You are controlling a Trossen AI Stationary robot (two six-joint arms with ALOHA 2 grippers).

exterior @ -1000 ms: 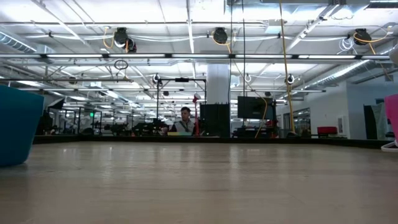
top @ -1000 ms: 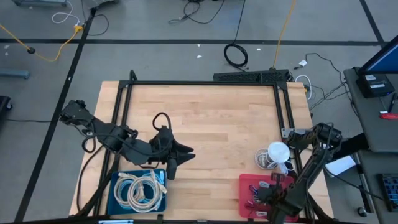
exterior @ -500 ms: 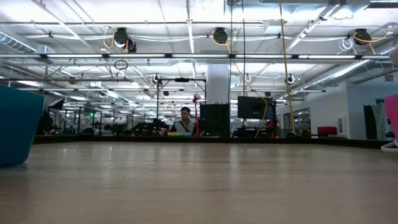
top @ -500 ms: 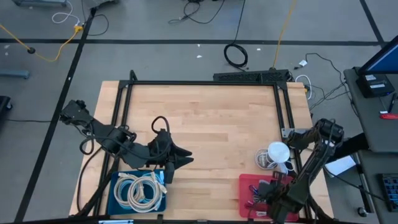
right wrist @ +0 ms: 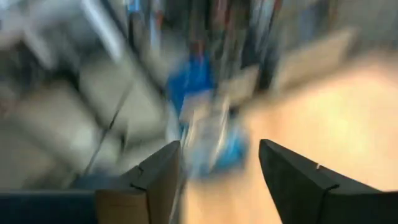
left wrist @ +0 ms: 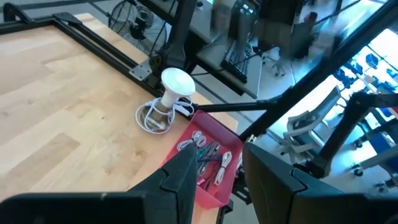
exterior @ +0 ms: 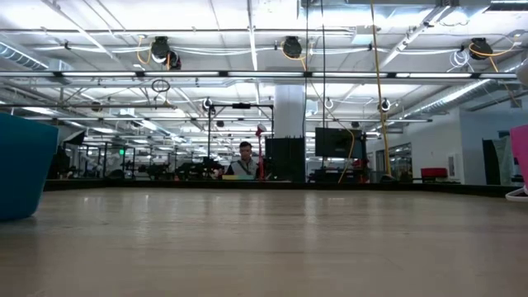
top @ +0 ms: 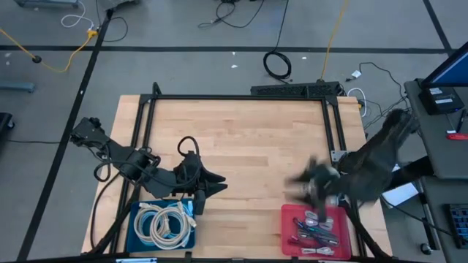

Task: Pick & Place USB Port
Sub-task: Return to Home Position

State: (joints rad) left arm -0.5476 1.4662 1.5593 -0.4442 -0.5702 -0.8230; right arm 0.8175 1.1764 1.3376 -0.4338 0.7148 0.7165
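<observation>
Swinging off the pink bin (top: 284, 235), where the charger cables (top: 316, 231) lie, the right gripper (right wrist: 219, 160) is partly open and empty, like the left gripper (left wrist: 221, 167) beside the blue bin (top: 132, 228), so sorting looks finished.

Left end effector (left wrist: 222, 163), fingers parted, frames a pink bin (left wrist: 219, 127) of cables (left wrist: 208, 153).

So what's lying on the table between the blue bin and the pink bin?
Nothing. Seen from above, only bare wooden table shows between the blue bin and the pink bin.
</observation>
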